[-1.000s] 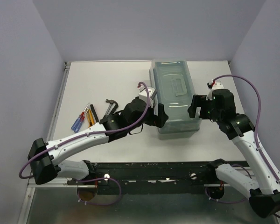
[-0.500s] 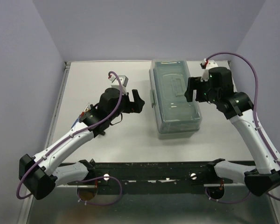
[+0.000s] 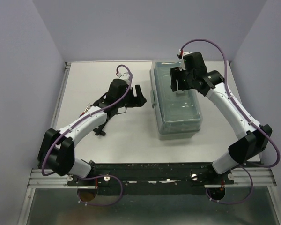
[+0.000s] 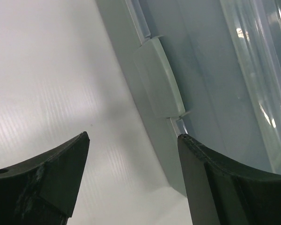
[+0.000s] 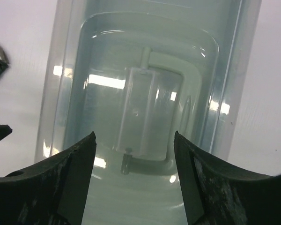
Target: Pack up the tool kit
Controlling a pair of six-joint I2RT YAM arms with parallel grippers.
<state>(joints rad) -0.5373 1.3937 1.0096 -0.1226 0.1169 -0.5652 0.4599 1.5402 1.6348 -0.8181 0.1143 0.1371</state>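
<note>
Over on the far right half of the white table (image 3: pixel 98 75), one tool kit (image 3: pixel 178 115) is parked: a big sage-green box with a see-through lid. The lid is shut and the long side runs from near to far. Two arms are counted, each with one gripper. The left gripper (image 3: pixel 141 96) is held just beside the kit's left long wall with its jaws spread apart and nothing clamped between them. In the left wrist view one latch (image 4: pixel 159 77) is seen on that wall, sitting between the two dark fingers; whether the wall is actually being touched can't be told. The right gripper (image 3: pixel 179 80) is hung over the far half of the lid, jaws also apart with nothing gripped. In the right wrist view one folded-down handle (image 5: pixel 140 117) is framed between them, set in the lid's recess. A few small hand tools (image 3: pixel 87 111) are tucked under the left arm near the table's left edge, too covered up to be counted. As for room, the kit's far end is set close to the back edge of the table. A narrow strip of bare table is left on its right, and a much wider bare patch is left on its left and in front of it. The table is boxed in by lavender walls on three sides.
</note>
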